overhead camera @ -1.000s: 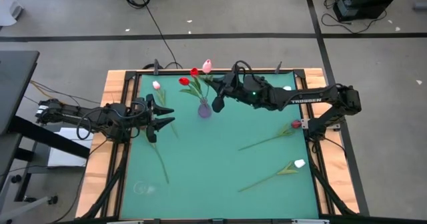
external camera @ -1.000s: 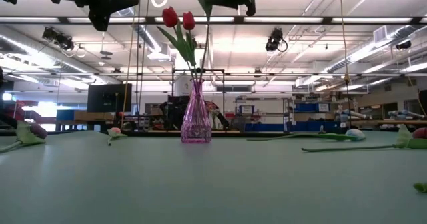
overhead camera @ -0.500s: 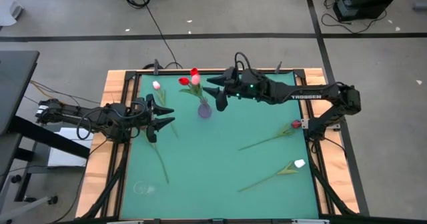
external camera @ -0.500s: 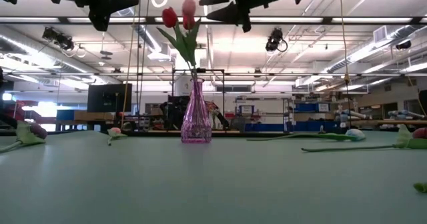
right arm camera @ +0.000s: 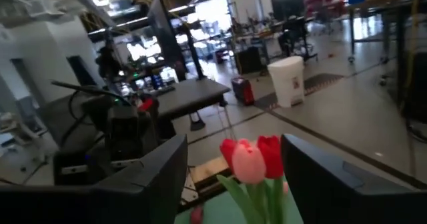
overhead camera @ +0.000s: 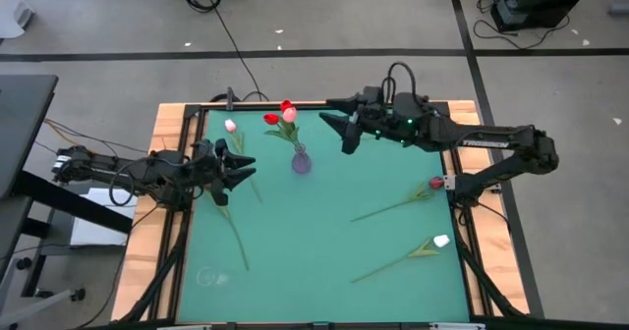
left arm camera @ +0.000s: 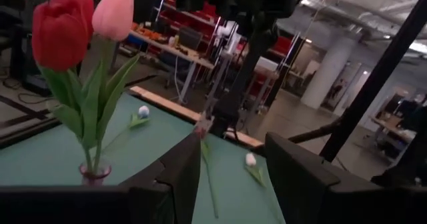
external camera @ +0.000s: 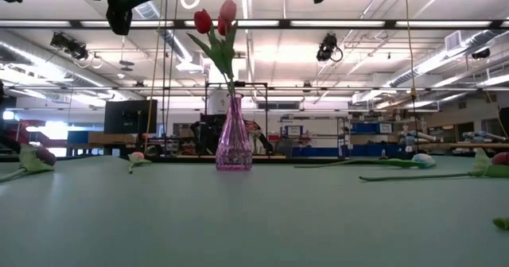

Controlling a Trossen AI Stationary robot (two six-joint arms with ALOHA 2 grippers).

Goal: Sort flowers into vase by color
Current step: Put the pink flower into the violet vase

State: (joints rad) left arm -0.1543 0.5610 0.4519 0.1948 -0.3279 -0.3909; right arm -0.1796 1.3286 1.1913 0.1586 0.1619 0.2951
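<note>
A purple glass vase stands at the far middle of the green table. Two red flowers and a pink one stand with their stems in its neck. My right gripper hangs open, high up to the right of the flower heads, and holds nothing. My left gripper is open left of the vase, pointing level at it. A dark red flower, a white one and a pale one lie flat on the table.
The stem of another dark red flower lies at the near left, below my left gripper. Black frame rails and wooden edges border the table. The near half of the mat holds only the white flower's head and the stems of the lying flowers.
My right gripper has opened and let go of the pink flower, which has dropped down into the vase beside the red ones. The gripper has then drawn back up and toward the table's right edge, rolling as it went. My left gripper has rolled a little in place.
</note>
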